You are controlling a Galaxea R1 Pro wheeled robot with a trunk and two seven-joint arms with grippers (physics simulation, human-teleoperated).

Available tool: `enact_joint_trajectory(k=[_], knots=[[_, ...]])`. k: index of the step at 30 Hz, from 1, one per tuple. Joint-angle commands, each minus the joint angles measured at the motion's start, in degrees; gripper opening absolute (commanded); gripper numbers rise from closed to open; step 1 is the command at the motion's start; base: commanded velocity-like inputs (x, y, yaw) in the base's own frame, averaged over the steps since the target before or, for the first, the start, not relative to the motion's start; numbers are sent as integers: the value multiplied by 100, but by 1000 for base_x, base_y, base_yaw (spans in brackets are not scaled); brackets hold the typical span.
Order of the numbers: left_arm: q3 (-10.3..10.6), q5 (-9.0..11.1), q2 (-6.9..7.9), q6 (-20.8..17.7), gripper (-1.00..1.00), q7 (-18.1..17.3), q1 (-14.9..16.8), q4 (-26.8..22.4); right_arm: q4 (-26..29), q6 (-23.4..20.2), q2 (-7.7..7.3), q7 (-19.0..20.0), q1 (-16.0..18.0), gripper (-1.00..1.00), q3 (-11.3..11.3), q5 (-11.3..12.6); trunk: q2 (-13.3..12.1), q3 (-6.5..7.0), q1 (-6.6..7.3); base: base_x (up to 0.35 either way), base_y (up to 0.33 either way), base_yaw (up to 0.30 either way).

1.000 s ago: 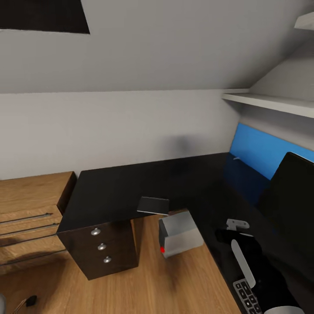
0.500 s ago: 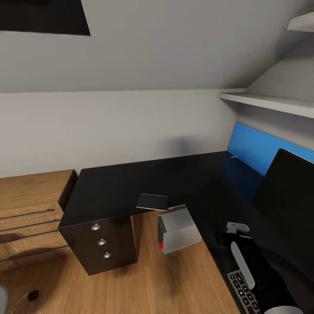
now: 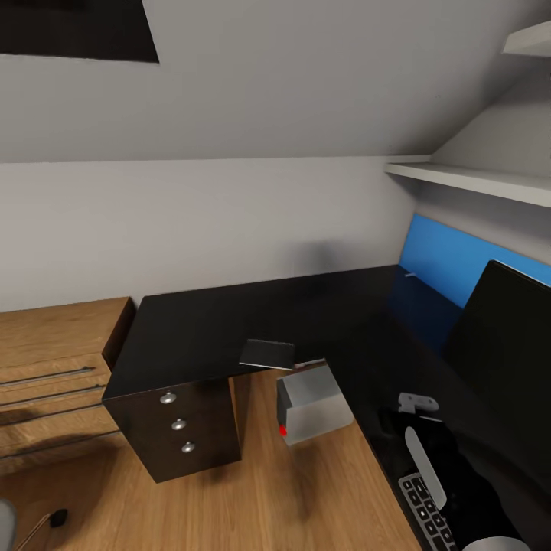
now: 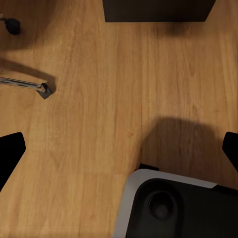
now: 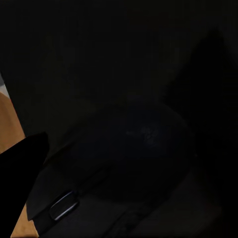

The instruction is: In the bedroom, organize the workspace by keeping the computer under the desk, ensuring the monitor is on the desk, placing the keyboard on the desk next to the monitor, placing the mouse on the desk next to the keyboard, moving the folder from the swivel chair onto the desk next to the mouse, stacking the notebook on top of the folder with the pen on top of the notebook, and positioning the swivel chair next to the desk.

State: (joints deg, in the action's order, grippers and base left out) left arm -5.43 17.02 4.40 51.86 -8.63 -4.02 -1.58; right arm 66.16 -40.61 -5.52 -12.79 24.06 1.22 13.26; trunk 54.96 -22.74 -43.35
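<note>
Head camera looks down over the black L-shaped desk, its three-drawer unit at the near left end. A thin dark grey notebook lies at the desktop's front edge, one corner poking past it. Right below sits the light grey tower computer, red dot on its dark front, on the wooden floor under the desk. At far right the big black flat monitor stands on the desk before the blue back panel. The silver-framed keyboard with black keys peeks in at the bottom edge.

The right claw hangs low over the desk; its wrist camera stares at the small black rounded mouse against the dark desktop, very close. How wide the claw is open, I cannot tell.

The left claw spreads wide, holding nothing, above the floor beside the swivel chair's chrome leg.
</note>
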Motion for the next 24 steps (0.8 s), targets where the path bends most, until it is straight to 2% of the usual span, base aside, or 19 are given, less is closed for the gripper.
enact_joint_trajectory(k=[1,24], knots=[[-45,21,-1,0,100,-60,-2,-9,-2,-14,-2,-30,2,-100,-2,70,4,-5,0,-53,0,0],[-46,21,-1,0,100,-68,-2,-9,-31,-8,-1,-23,2,-100,1,87,4,-5,0,-80,0,-4]])
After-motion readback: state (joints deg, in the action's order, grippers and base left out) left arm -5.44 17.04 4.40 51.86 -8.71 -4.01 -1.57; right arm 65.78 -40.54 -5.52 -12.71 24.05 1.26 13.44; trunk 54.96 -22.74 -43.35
